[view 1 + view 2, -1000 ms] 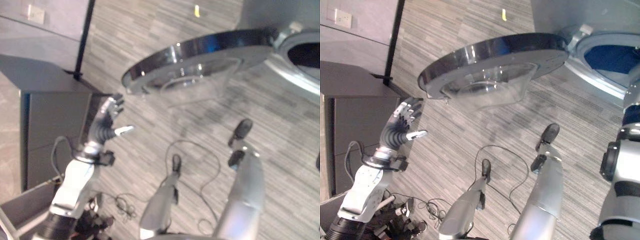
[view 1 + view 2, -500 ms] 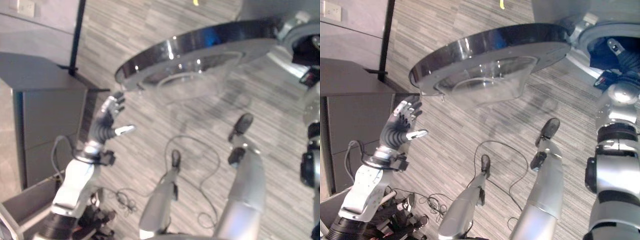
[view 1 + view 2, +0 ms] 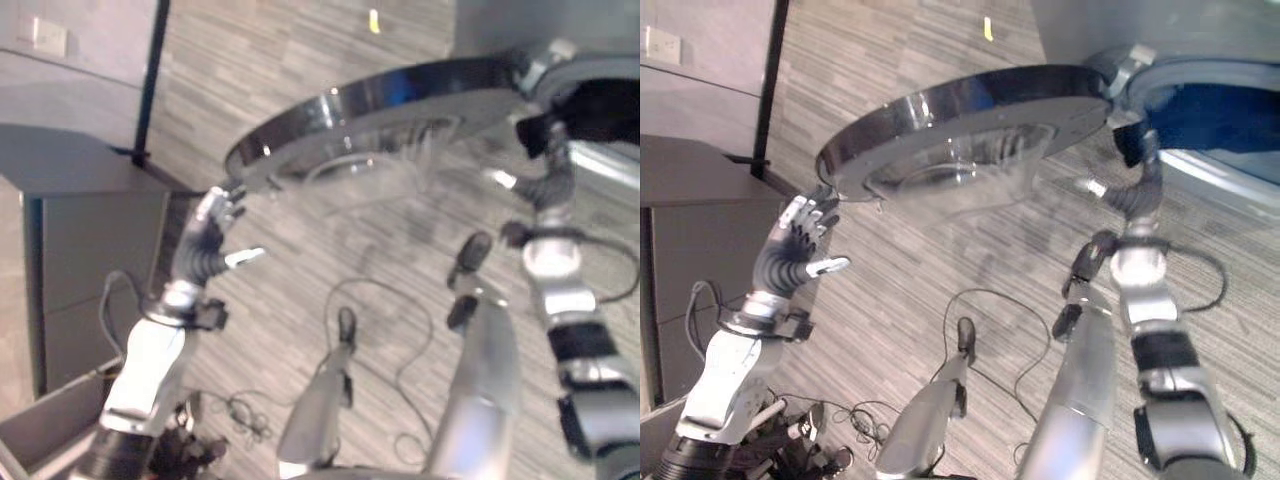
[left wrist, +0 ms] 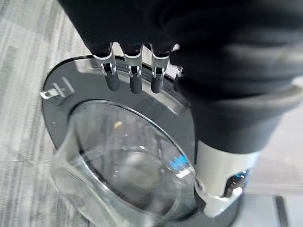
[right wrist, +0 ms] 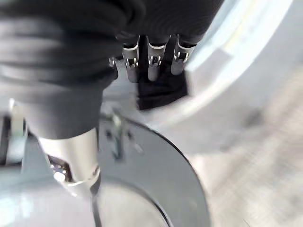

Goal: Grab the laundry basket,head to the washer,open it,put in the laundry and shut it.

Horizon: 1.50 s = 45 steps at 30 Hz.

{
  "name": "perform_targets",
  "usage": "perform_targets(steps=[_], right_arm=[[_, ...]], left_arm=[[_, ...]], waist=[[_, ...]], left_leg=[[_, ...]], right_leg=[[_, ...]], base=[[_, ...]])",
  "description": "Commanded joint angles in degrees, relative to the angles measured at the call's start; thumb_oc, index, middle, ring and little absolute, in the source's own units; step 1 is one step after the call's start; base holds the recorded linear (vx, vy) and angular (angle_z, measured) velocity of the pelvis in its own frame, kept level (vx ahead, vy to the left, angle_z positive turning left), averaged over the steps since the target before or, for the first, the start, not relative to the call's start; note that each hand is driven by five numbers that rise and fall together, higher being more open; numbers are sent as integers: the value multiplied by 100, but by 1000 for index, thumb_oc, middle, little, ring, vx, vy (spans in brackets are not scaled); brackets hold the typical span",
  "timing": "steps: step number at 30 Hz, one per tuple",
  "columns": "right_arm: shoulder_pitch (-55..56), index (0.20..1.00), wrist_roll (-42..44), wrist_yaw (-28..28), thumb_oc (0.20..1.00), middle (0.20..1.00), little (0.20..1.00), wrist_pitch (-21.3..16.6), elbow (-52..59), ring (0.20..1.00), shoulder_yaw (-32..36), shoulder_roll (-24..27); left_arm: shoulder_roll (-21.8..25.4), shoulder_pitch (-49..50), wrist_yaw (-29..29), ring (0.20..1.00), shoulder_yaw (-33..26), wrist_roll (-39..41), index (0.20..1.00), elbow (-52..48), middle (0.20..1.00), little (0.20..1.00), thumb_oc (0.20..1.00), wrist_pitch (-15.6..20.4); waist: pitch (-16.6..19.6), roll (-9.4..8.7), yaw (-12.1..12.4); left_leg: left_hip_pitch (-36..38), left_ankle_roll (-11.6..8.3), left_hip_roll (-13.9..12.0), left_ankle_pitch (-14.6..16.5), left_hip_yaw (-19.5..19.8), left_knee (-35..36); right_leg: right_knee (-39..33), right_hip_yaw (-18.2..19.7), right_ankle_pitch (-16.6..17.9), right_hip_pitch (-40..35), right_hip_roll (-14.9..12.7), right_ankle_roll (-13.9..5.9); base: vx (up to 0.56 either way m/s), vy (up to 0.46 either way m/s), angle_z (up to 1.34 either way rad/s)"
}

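My left hand (image 3: 800,245) sits at nine o'clock of the open washer door (image 3: 960,125), fingers straight and loosely spread, thumb out, tips just at the door's rim, forearm raised from my lower left. My right hand (image 3: 545,165) reaches up at three o'clock by the hinge side, near the drum opening (image 3: 1215,115), where blue laundry (image 3: 1200,110) already lies; its fingers look straight, holding nothing. My worry: if I swing the door shut now, the right hand could be caught between door and opening, or cloth could snag in the seal.
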<state>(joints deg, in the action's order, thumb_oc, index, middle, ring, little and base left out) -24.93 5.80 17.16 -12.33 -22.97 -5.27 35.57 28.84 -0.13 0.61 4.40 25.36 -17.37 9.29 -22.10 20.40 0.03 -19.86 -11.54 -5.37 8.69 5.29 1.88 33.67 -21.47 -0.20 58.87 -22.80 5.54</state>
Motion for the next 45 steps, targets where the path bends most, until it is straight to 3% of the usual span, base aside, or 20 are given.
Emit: perform_targets(steps=[1, 9, 18, 20, 21, 22, 23, 24, 28, 38, 41, 45], right_arm=[[202, 1000, -118, -153, 1000, 1000, 1000, -271, 3, 1000, 69, -168], [1196, 1000, -7, -415, 1000, 1000, 1000, -263, 29, 1000, 30, -438], [1612, 1000, 67, -607, 1000, 1000, 1000, 40, -1220, 1000, -343, -751], [1717, 1000, 135, -706, 1000, 1000, 1000, 101, -1548, 1000, -446, -849], [1808, 1000, 189, -828, 1000, 1000, 1000, 164, -1799, 1000, -554, -950], [1804, 1000, 189, -828, 1000, 1000, 1000, 160, -1805, 1000, -558, -956], [1926, 1000, 125, -941, 1000, 1000, 1000, 230, -2059, 1000, -713, -1065], [1922, 1000, 124, -940, 1000, 1000, 1000, 226, -2065, 1000, -716, -1070], [2256, 1000, 101, -1265, 1000, 1000, 1000, 347, -2328, 1000, -864, -1300], [2584, 1000, 111, -1705, 1000, 1000, 1000, 497, -2054, 1000, -1053, -1491], [2513, 1000, 108, -1696, 1000, 1000, 1000, 470, -1720, 1000, -1113, -1460], [2580, 1000, 165, -1745, 1000, 1000, 1000, 453, -1143, 1000, -1116, -1371]], left_arm=[[96, 332, 37, 1000, 41, 76, 1000, -298, 1000, 1000, 1000, 334], [256, 740, 23, 1000, -54, 162, 1000, -386, 1000, 1000, 1000, 383], [236, 821, -7, 1000, 48, 294, 1000, -169, 1000, 1000, 1000, 408], [268, 786, -13, 1000, 103, 289, 1000, -53, 1000, 1000, 1000, 405], [280, 759, -5, 1000, 111, 255, 1000, 27, 1000, 1000, 1000, 413], [285, 761, -5, 1000, 107, 255, 1000, 27, 1000, 1000, 1000, 414], [269, 742, 1, 1000, 101, 213, 1000, 120, 1000, 1000, 1000, 426], [273, 743, 1, 1000, 98, 214, 1000, 121, 1000, 1000, 1000, 429], [272, 744, 49, 1000, -5, 77, 1000, 266, 1000, 1000, 1000, 421], [-7, 588, -111, 1000, 140, -460, 1000, 889, 1000, 1000, 1000, 314], [-151, 487, -170, 1000, 281, -577, 1000, 1092, 1000, 1000, 1000, 278], [-216, 504, -181, 1000, 336, -666, 1000, 1213, 1000, 1000, 1000, 246]], waist=[[89, 302, -96], [216, 180, -230], [523, -71, -263], [539, -177, -301], [522, -319, -340], [506, -318, -345], [541, -462, -362], [517, -456, -361], [698, -766, -351], [1098, -1125, -306], [1293, -1182, -239], [1387, -1262, -245]], left_leg=[[1091, 655, 272, 547, 98, 312], [1346, 733, 363, 738, 134, 312], [1652, 806, 284, 789, 77, 312], [1762, 849, 277, 770, 51, 312], [1809, 882, 311, 673, 0, 312], [1818, 884, 305, 664, 1, 312], [1923, 916, 298, 655, -79, 312], [1946, 915, 284, 655, -85, 312], [2210, 941, 263, 655, -191, 312], [2967, 880, -2, 483, -292, 312], [3235, 800, -182, 162, -371, 310], [3354, 764, -261, -36, -415, 135]], right_leg=[[919, 558, -324, 834, 44, -1410], [573, 486, -33, 465, -44, -1528], [228, 439, 146, -52, -93, -1573], [-8, 465, 276, -320, -38, -1592], [-300, 452, 510, -562, -13, -1534], [-344, 437, 539, -598, -3, -1533], [-630, 463, 632, -881, 77, -1540], [-664, 448, 650, -923, 95, -1538], [-1422, 310, 891, -1703, 356, -1560], [-1699, 2, 633, -2944, 723, -1456], [-1664, -97, 410, -3318, 914, -1381], [-1745, -108, 323, -3586, 1071, -1303]], base=[[-16, 49, 5], [-15, 62, 0], [15, 35, 1], [2, 54, 2], [-38, 49, 0], [-31, 48, -2], [0, 0, 0], [33, 14, -1], [33, 2, -10], [50, -11, -6], [58, -53, -6], [38, -62, -18]])
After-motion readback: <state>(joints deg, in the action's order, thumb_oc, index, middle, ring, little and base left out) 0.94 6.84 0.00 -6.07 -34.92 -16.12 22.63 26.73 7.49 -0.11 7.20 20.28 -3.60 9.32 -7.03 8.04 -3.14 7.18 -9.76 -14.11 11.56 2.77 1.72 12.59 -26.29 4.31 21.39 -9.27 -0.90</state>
